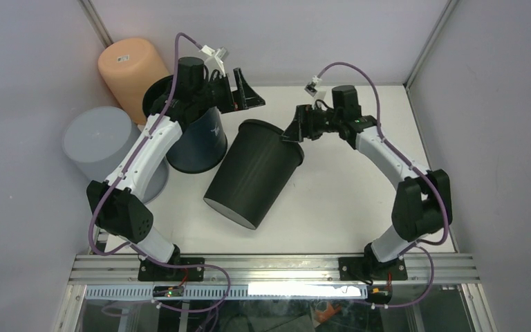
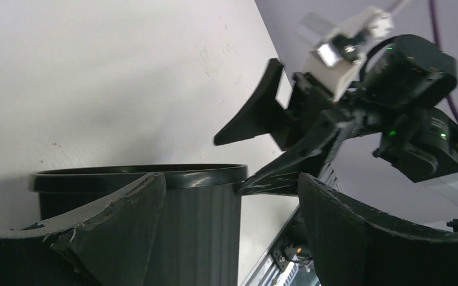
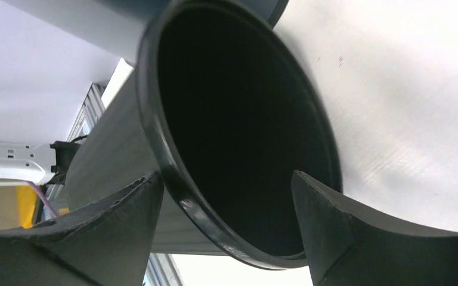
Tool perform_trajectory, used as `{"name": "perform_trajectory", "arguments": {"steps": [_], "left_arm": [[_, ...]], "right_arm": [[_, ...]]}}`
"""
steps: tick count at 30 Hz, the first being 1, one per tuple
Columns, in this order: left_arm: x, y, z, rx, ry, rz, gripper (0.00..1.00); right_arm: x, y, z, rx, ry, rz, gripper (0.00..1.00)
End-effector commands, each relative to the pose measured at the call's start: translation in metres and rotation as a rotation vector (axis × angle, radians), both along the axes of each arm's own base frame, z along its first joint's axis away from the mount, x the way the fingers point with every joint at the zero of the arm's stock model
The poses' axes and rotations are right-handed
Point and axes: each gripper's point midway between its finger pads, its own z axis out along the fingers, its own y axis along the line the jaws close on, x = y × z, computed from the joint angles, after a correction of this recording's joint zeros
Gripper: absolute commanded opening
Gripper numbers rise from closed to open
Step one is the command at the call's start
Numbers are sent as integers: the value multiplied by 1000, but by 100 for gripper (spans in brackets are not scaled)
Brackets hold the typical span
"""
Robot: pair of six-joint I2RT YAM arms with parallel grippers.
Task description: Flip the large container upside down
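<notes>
The large black container [image 1: 252, 173] lies tipped over on the white table, its mouth toward the back and its base toward the front. My right gripper [image 1: 292, 131] is at the right side of its rim. In the right wrist view the gripper [image 3: 226, 226] is open and straddles the rim [image 3: 179, 173], one finger outside the wall and one inside the dark mouth, with gaps on both sides. My left gripper [image 1: 249, 93] is open and empty just behind the rim's left side. In the left wrist view [image 2: 232, 232] the container [image 2: 185, 226] lies beyond and below its fingers, untouched.
A navy container [image 1: 197, 142] stands just left of the black one, under my left arm. A grey container [image 1: 100, 142] and an orange one [image 1: 131, 66] stand upside down at the far left. Enclosure walls close the back and sides.
</notes>
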Motion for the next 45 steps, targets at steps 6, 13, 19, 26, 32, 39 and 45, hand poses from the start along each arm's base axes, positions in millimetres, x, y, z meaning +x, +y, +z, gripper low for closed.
{"name": "perform_trajectory", "arguments": {"steps": [6, 13, 19, 26, 32, 39, 45], "left_arm": [[-9, -4, 16, -23, -47, -28, 84], [-10, -4, 13, -26, -39, -35, 84], [-11, -6, 6, -27, -21, -44, 84], [-12, -8, 8, -37, -26, -61, 85], [-13, -10, 15, -53, -43, -75, 85], [-18, -15, 40, -119, -98, -101, 85], [-26, -14, 76, -191, -200, -107, 85]], "right_arm": [[5, 31, 6, 67, 12, 57, 52], [13, 7, -3, 168, 101, -59, 29], [13, -28, -11, 275, 175, -146, 12], [4, -64, -25, 290, 229, -233, 10], [3, -109, -67, 265, 366, -406, 6], [-2, -128, -94, 259, 458, -480, 2], [-1, -131, -99, 274, 484, -489, 0]]}}
